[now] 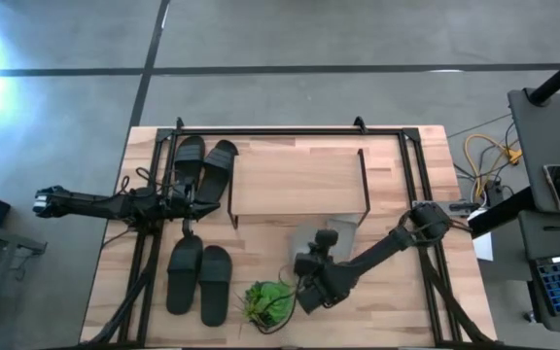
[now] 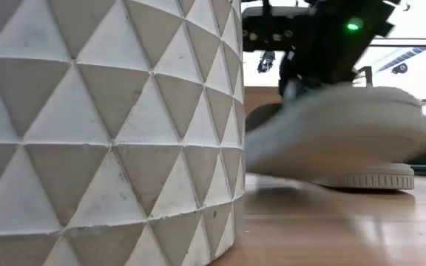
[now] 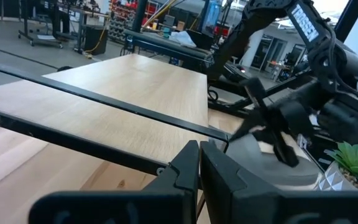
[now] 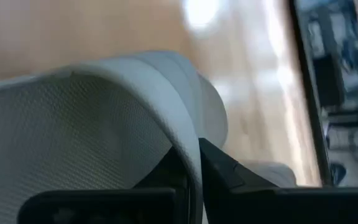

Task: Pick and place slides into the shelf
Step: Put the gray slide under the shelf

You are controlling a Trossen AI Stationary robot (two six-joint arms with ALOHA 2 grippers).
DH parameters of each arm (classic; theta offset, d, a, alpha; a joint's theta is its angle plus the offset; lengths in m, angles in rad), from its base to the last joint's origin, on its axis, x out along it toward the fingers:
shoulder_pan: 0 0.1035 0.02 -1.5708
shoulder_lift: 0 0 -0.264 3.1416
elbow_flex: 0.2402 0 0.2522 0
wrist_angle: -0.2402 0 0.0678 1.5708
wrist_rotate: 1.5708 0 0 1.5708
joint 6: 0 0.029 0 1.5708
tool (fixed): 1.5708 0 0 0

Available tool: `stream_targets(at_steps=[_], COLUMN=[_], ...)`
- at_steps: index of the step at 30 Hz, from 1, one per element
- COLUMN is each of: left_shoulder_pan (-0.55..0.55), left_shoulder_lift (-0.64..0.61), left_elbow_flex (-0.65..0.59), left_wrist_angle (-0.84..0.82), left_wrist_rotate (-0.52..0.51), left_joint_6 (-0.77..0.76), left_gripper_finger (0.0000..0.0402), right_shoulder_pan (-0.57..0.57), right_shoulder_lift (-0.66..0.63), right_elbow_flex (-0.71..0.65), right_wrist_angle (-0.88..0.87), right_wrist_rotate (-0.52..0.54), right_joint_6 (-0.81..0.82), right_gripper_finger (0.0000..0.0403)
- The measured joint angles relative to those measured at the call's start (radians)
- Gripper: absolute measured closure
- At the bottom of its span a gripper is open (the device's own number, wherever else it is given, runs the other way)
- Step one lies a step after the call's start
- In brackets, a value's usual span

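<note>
A pale grey slide (image 4: 98, 112) fills the right wrist view, and my right gripper (image 4: 194, 152) is shut on its broad strap. From above, that gripper (image 1: 311, 255) stands just in front of the shelf (image 1: 299, 180), with the grey slides (image 1: 343, 226) beside it. The low view shows this slide (image 2: 339, 129) blurred and tilted over a second grey slide (image 2: 372, 177), whose sole lies flat on the table. One black pair (image 1: 202, 165) lies at the shelf's left end. Another black pair (image 1: 200, 277) lies near the front left. My left gripper (image 3: 199, 158) waits shut at the left, empty. My right gripper pinches the edge of the grey slide's strap (image 4: 188, 134) between its two fingers. One finger is under the arch of the strap and the other finger (image 4: 229, 171) is outside it. The fingers slant down from the table's right. Whether the sole is clear of the table I cannot tell.
A green plant (image 1: 268, 301) in a white faceted pot (image 2: 109, 125) stands near the front edge, close to my right gripper. Black wire rails (image 1: 290, 131) run along the table's far side. Bare tabletop (image 1: 387, 292) lies at the front right.
</note>
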Motion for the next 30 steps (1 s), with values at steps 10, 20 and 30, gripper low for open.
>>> stream_targets(at_steps=[10, 20, 30], left_shoulder_pan=[0.000, 0.000, 0.000], left_shoulder_lift=[0.000, -0.002, -0.002], left_elbow_flex=[0.000, 0.000, 0.000], left_wrist_angle=[0.001, 0.001, 0.002], left_wrist_rotate=[0.000, 0.000, 0.000], left_joint_6=[0.000, -0.002, -0.003], left_gripper_finger=[0.0402, 0.0402, 0.0402], right_shoulder_pan=[-0.058, -0.075, -0.077], right_shoulder_lift=[-0.048, -0.045, -0.041], right_elbow_flex=[0.001, -0.080, -0.112], right_wrist_angle=[-0.167, -0.133, -0.024], right_wrist_rotate=[0.044, 0.048, 0.046], right_joint_6=[0.335, 0.245, 0.086], right_gripper_finger=[0.0389, 0.0390, 0.0390])
